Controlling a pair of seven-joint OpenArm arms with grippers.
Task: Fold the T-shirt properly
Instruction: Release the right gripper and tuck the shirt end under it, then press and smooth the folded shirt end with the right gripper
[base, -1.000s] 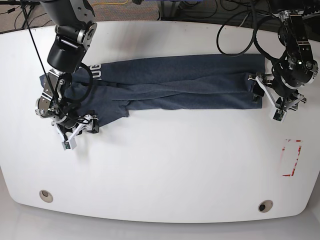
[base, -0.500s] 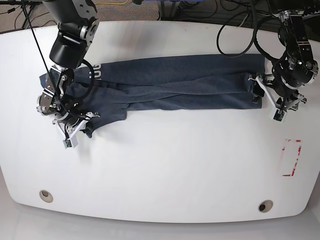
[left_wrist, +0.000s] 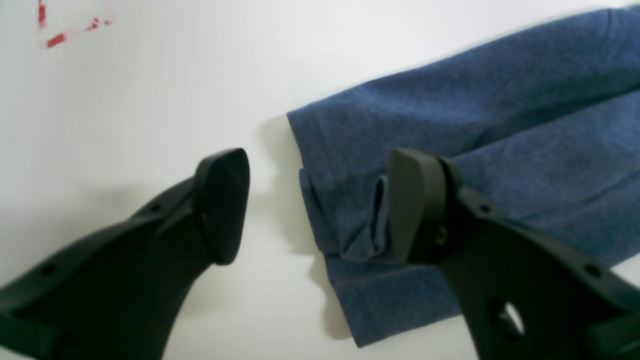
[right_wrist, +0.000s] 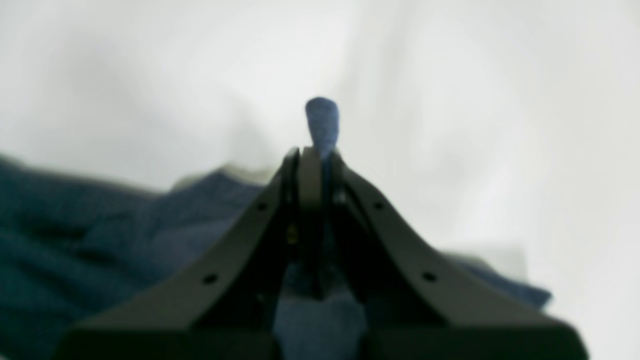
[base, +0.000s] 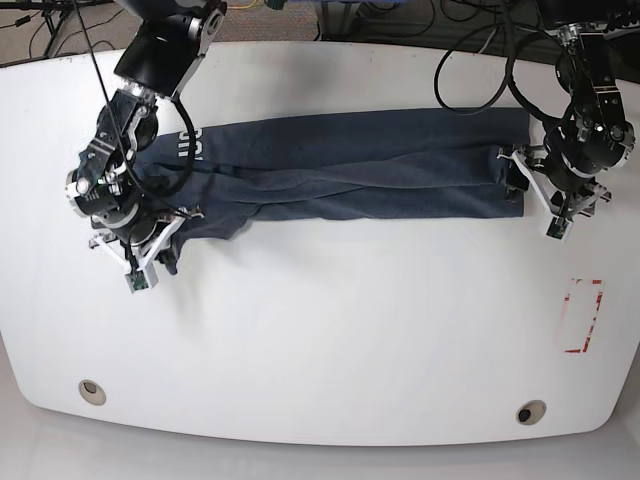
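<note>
I see the T-shirt lying as a long folded band across the white table. My right gripper pinches a corner of it; my left gripper stands wide over the opposite hem.

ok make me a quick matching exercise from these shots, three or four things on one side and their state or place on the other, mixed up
Things:
1. dark navy heathered cotton T-shirt
2. left gripper
3. right gripper
4. red dashed rectangle marking

States or places:
A. jaws shut on a pinch of blue fabric
B. on bare white table, apart from the cloth
C. jaws open, straddling the cloth's end edge
D. lying folded into a long band across the table

Pairs: 1-D, 2-C, 3-A, 4-B
</note>
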